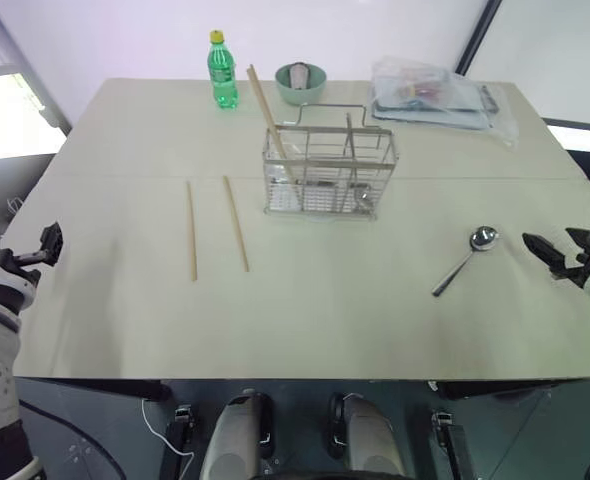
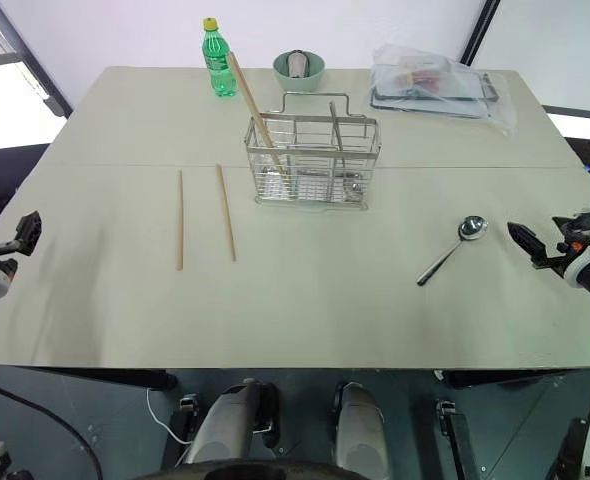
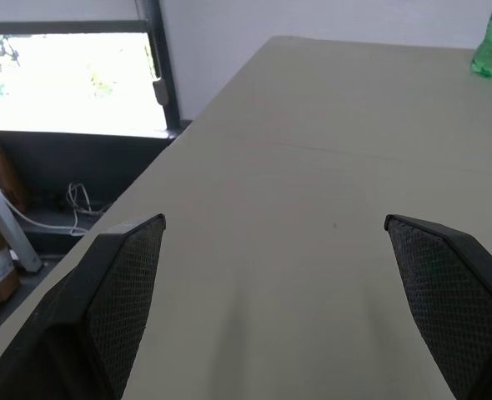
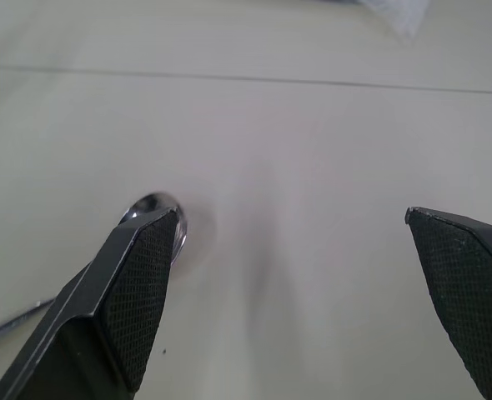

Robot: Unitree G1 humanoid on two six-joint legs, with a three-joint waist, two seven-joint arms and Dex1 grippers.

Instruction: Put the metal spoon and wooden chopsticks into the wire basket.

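The wire basket [image 1: 330,175] stands upright on the far middle of the table, with two wooden chopsticks [image 1: 270,115] leaning together inside it and sticking out to the left. Two more chopsticks [image 1: 191,230] [image 1: 236,223] lie flat side by side to the basket's left front. Right of the basket lies the metal spoon [image 1: 467,260], bowl away from me. My right gripper [image 1: 540,250] hovers open just right of the spoon's bowl [image 4: 150,201], nothing between its fingers [image 4: 138,283]. My left gripper [image 1: 50,243] stands open and empty at the table's left edge [image 3: 273,223].
A green plastic bottle [image 1: 222,72] and a pale green bowl [image 1: 301,82] stand behind the basket. A clear plastic bag over a tray [image 1: 440,95] lies at the far right. The table [image 1: 335,320] has bare surface along its front.
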